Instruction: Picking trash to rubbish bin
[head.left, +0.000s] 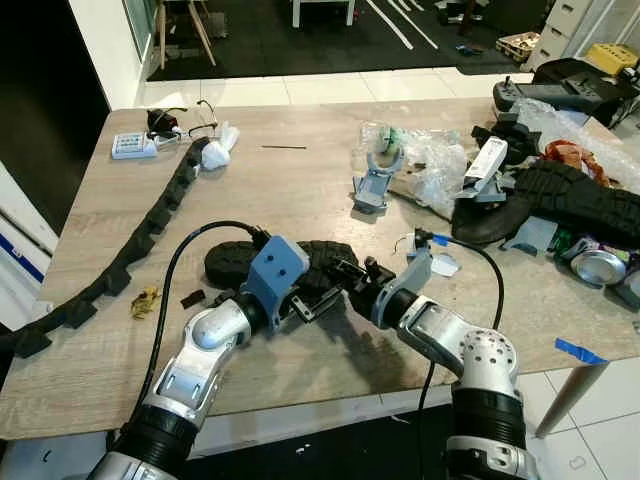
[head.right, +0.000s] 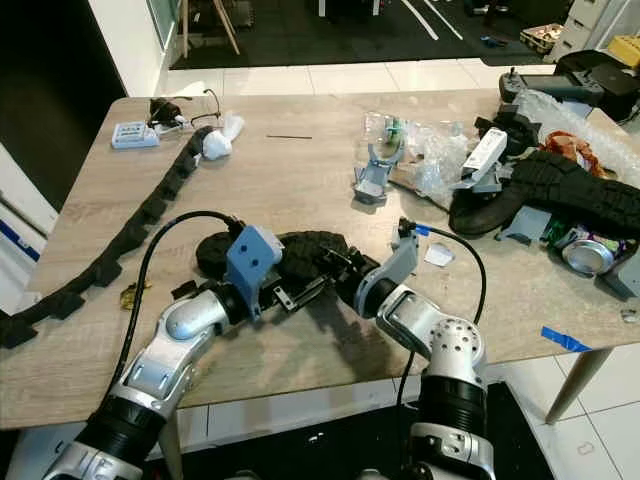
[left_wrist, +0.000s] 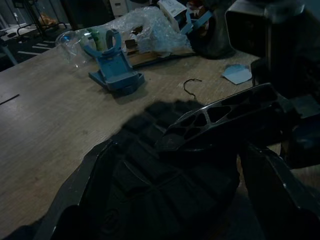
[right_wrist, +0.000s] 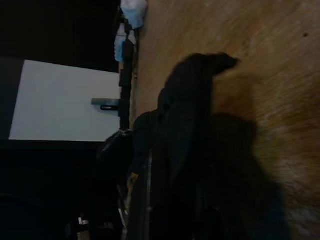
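Grabbing the black rubber piece (head.left: 300, 262) | left gripper (head.left: 325, 298) spread around it | right gripper (head.left: 358, 282): we cannot tell | next we squeeze, then lift

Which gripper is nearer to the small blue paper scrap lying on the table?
Right. The right gripper sits at the black rubber tread piece, its wrist beside the blue paper scrap. The left gripper meets it there, farther from the scrap.

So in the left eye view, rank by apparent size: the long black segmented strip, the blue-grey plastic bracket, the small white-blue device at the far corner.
1. Long black segmented strip
2. Blue-grey plastic bracket
3. Small white-blue device, though it lies farther from the camera, so its true size is unsure.
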